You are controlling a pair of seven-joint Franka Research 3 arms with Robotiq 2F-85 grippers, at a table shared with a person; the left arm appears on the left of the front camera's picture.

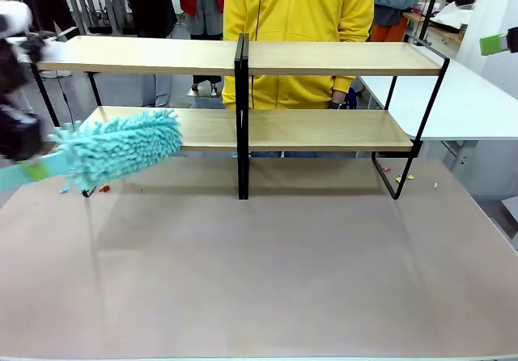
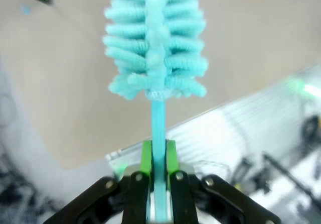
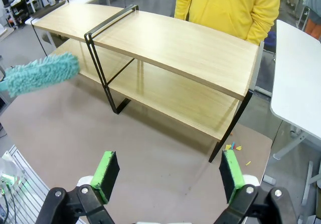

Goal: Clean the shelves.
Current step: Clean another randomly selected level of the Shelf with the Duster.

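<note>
Pinching the turquoise duster [image 1: 121,146] by its handle, your left tool [image 2: 159,171] holds the fluffy head by the lower board's left end. The shelves [image 1: 243,57] stand across the surface [image 1: 267,264]; your right tool [image 3: 168,176] hangs spread.

The shelves [image 1: 243,126] are standing upright at the far side of the brown desk [image 1: 267,272]. They are made of long boards of light wood sitting on a thin black metal frame, one row up high and one row down low. A black post in the middle is splitting them into two halves. The boards are looking bare. A fluffy teal duster [image 1: 121,146] is hanging just in front of the lower left board.
</note>
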